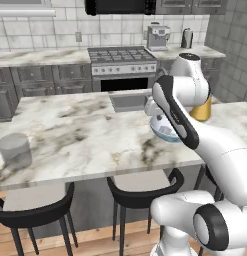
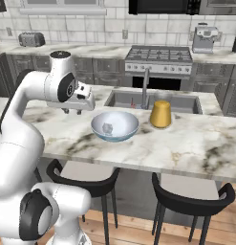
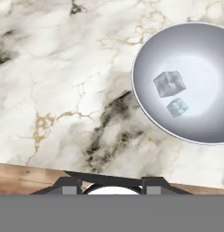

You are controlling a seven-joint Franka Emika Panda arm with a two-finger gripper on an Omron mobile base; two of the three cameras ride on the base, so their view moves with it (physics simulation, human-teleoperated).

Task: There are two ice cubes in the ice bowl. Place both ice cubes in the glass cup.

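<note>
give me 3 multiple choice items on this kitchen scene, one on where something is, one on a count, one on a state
1. Where is the glass cup?
A. inside the sink
B. on the island counter, far from the ice bowl
C. on the stove

2. How many ice cubes lie in the ice bowl?
A. none
B. two
C. four

3. What is the gripper holding?
A. nothing
B. the yellow-gold cylinder
C. the glass cup

Key: 1 B, the left base view shows the cup near the counter's left end, with the bowl well off to its right. 2 B, the hand view shows two pale cubes in the bowl. 3 A, the right base view shows it above bare counter beside the bowl, with nothing in it.
</note>
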